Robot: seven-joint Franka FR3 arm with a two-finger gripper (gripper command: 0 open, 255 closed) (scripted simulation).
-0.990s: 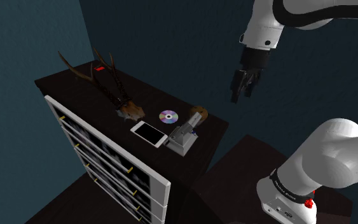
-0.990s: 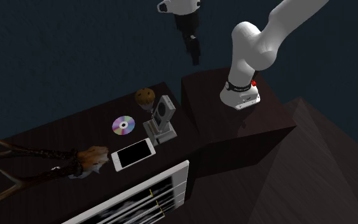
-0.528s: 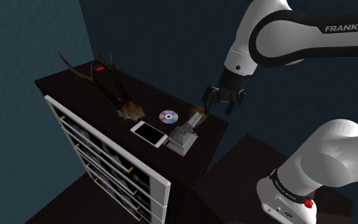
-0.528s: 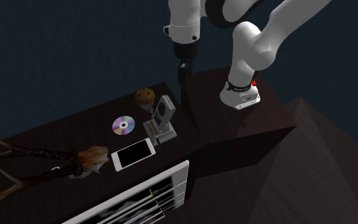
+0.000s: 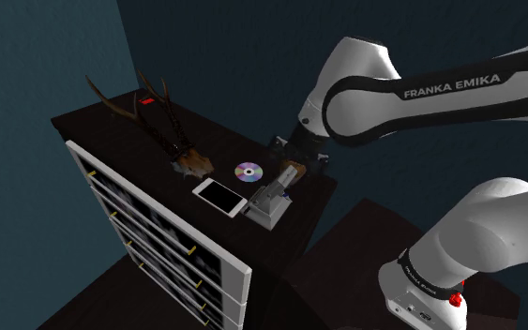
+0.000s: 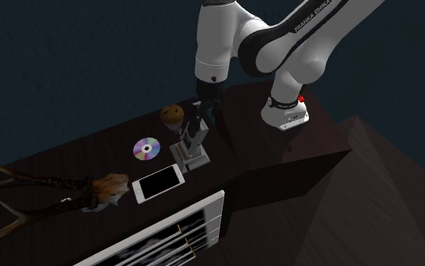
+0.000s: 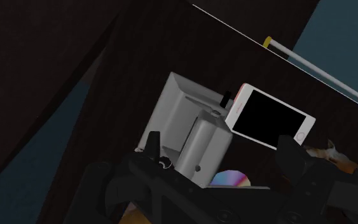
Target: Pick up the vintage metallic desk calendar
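Wrist view: my gripper (image 7: 222,153) gapes wide at the grey desk calendar (image 7: 199,143) on the dark cabinet top (image 5: 217,141), phone (image 5: 219,196) at its 9 o'clock in shoulder view; prob. stiff, heavyish, slick, so grab upright block's sides.

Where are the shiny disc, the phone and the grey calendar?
Disc (image 5: 248,172): shoulder view, its rainbow face.
Phone (image 6: 158,183): second exterior view, black screen's middle.
Calendar (image 6: 192,140): second exterior view, grey upright part.

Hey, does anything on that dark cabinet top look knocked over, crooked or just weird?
Nothing looks toppled or spilled. The grey desk calendar stands on its base; the phone and disc lie flat. Only the antlers sprawled across the top seem unusual company.
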